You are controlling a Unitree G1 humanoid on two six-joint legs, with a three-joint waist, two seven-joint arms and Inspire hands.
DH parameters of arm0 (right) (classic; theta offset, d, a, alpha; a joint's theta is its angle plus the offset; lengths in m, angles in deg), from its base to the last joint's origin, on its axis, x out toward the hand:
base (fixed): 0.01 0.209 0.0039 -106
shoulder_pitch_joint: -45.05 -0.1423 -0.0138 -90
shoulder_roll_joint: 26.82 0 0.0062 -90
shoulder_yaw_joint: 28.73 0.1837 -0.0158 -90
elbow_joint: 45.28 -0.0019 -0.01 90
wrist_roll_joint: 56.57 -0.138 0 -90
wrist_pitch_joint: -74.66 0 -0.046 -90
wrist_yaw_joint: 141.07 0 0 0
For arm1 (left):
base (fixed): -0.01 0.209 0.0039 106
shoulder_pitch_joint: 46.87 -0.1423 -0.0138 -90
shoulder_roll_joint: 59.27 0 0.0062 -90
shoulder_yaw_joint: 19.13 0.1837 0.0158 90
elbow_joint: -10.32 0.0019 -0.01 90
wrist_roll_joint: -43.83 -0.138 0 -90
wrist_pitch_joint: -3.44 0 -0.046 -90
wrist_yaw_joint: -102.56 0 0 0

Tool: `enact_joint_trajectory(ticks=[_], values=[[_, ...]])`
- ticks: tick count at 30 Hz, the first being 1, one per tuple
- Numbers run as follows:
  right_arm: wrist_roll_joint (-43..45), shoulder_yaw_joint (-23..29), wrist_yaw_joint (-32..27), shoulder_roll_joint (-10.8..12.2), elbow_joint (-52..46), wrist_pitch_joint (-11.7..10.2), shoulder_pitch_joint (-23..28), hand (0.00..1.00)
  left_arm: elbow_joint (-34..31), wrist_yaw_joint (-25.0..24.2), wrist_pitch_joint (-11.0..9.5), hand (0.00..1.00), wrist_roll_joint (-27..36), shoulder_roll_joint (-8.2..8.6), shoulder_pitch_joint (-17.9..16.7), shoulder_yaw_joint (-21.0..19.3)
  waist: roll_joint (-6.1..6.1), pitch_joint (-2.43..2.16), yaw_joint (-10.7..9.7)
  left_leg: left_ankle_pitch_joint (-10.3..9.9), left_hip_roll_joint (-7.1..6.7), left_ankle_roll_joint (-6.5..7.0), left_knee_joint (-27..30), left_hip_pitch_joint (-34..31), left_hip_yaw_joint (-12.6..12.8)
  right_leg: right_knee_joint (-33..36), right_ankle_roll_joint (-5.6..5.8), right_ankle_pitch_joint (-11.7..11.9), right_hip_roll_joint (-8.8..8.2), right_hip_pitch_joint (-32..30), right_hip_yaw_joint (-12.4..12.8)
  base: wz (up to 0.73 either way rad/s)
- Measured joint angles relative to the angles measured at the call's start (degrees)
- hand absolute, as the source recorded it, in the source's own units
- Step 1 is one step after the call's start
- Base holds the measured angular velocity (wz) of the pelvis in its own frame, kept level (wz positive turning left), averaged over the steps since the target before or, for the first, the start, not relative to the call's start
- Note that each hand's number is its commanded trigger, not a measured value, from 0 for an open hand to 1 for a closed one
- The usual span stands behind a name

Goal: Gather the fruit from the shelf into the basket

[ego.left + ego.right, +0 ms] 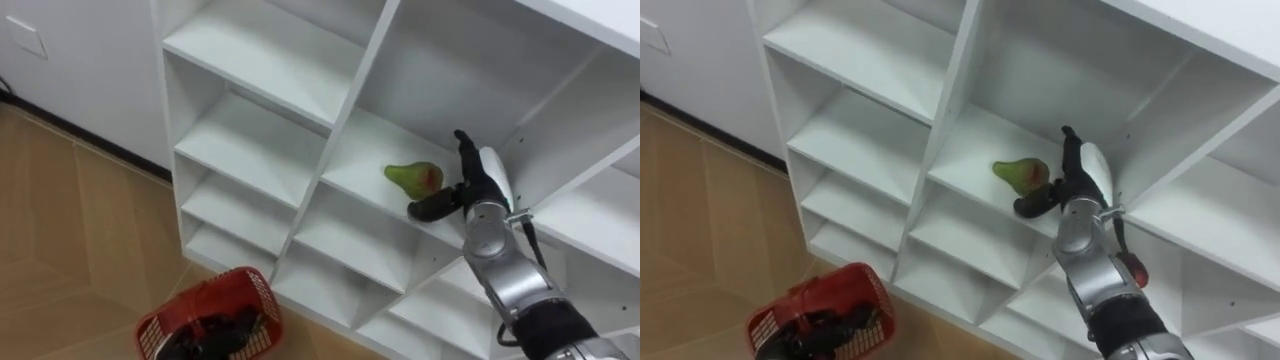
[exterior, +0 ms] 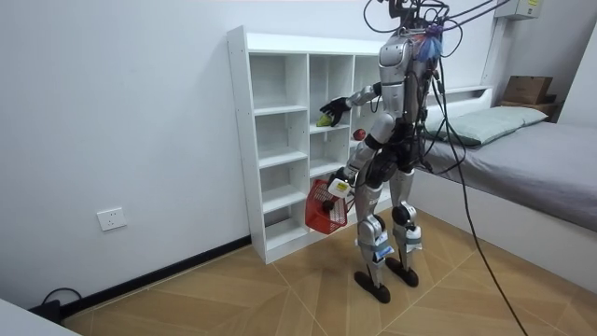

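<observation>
My right hand [image 1: 478,190] open in the closet [image 1: 262,58], fingers straight, pear [image 1: 413,178] just left of my thumb, not grasped, my left hand [image 1: 225,328] clenched on the basket [image 1: 160,322] far below.

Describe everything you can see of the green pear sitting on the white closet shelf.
The green pear is smooth-skinned, with a red blush on the side towards the robot's right hand. It lies tilted on its side on the bare white shelf board of an open compartment, narrow end pointing to the view's left. The hand's straight fingers stand just beside it and the thumb reaches out below it. Whether they touch it cannot be told.
</observation>
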Motion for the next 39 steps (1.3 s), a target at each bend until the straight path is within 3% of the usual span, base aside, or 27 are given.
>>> enact_joint_trajectory(ticks=[5, 7, 12, 15, 17, 20, 24, 28, 33, 39], values=[[-0.4, -0.03, 1.31, -0.57, 0.35, -0.03, -0.01, 0.0, -0.19, -0.24, 0.0, 1.0, -0.13, 0.18, 0.13, 0.0, 0.47, 0.23, 0.23, -0.02, -0.01, -0.01, 0.26, -0.61, 0.01, 0.0, 0.0, 0.0, 0.03, -0.29, -0.14, 0.0], [-0.38, 0.02, 1.6, -0.56, 0.45, 0.0, -0.11, 0.0, -0.17, -1.04, -0.01, 1.0, -0.66, 0.21, 0.35, -0.03, 0.5, -0.11, 0.36, 0.02, -0.02, -0.02, 0.51, -1.26, 0.1, 0.09, 0.0, 0.0, 0.02, -0.94, -0.13, -0.04], [-0.42, 0.01, 2.25, -0.55, 1.35, -0.4, -0.32, 0.0, 0.78, -2.03, -0.04, 1.0, -1.15, 0.26, 0.12, -0.01, 1.16, -0.23, 0.38, 0.06, -0.03, -0.02, 0.46, -1.26, 0.14, 0.17, 0.0, 0.0, -0.02, -1.03, -0.2, -0.01], [-0.89, 0.01, 2.45, -0.56, 1.82, -1.09, -0.36, 0.0, 1.07, -2.61, -0.12, 1.0, -1.14, 0.21, -0.14, -0.05, 0.99, -0.73, 0.38, 0.25, -0.05, -0.05, 0.03, -1.11, 0.12, 0.11, 0.0, 0.0, -0.08, -1.02, -0.34, 0.0], [-2.4, -0.01, 2.58, -0.56, 1.84, -1.27, -0.36, 0.0, 1.07, -2.65, -0.13, 1.0, -1.15, 0.24, -0.17, -0.01, 1.33, -0.59, 0.34, 0.27, -0.01, -0.07, -0.06, -0.89, 0.12, 0.09, 0.0, 0.0, -0.05, -0.87, -0.36, 0.0], [-2.64, -0.04, 3.2, -0.57, 1.88, -1.71, -0.39, 0.0, 1.11, -2.64, -0.42, 1.0, -1.15, 0.21, -0.41, -0.01, 1.18, -0.75, 0.31, 0.31, 0.02, -0.13, -0.26, -0.77, 0.18, 0.03, 0.0, 0.0, -0.04, -0.88, -0.29, 0.0], [-2.65, -0.15, 3.27, -0.57, 2.58, -2.78, -0.4, 0.0, 2.19, -2.62, -1.63, 1.0, -1.15, 0.19, -0.4, 0.13, 1.42, -0.55, 0.38, 0.33, 0.01, -0.13, -0.63, -0.35, 0.27, 0.06, 0.0, 0.0, -0.09, -0.75, -0.19, -0.02], [-2.65, -0.14, 3.51, -0.6, 2.94, -3.95, -0.41, 0.0, 2.38, -2.25, -2.18, 1.0, -1.2, -1.15, -1.15, 0.7, 1.49, -0.44, 0.36, 0.34, 0.03, -0.14, -1.09, 0.01, 0.29, 0.06, 0.0, 0.0, -0.11, -0.76, -0.2, -0.01], [-2.65, -0.11, 3.51, -0.88, 2.94, -5.56, -0.45, 0.0, 3.55, -1.76, -2.06, 1.0, -1.25, -1.82, -2.29, 1.24, 1.45, -0.21, 0.16, 0.35, 0.03, -0.15, -1.43, 0.0, 0.34, 0.05, 0.0, 0.0, -0.14, -0.8, -0.21, 0.0], [-2.64, -0.1, 3.75, -1.16, 2.94, -5.66, -0.89, 0.0, 3.52, -0.7, -1.52, 1.0, -1.25, -2.02, -2.9, 1.45, 1.14, -0.03, -0.01, 0.34, 0.04, -0.15, -1.46, -0.33, 0.33, 0.03, 0.0, 0.0, -0.14, -1.07, -0.26, 0.0]])
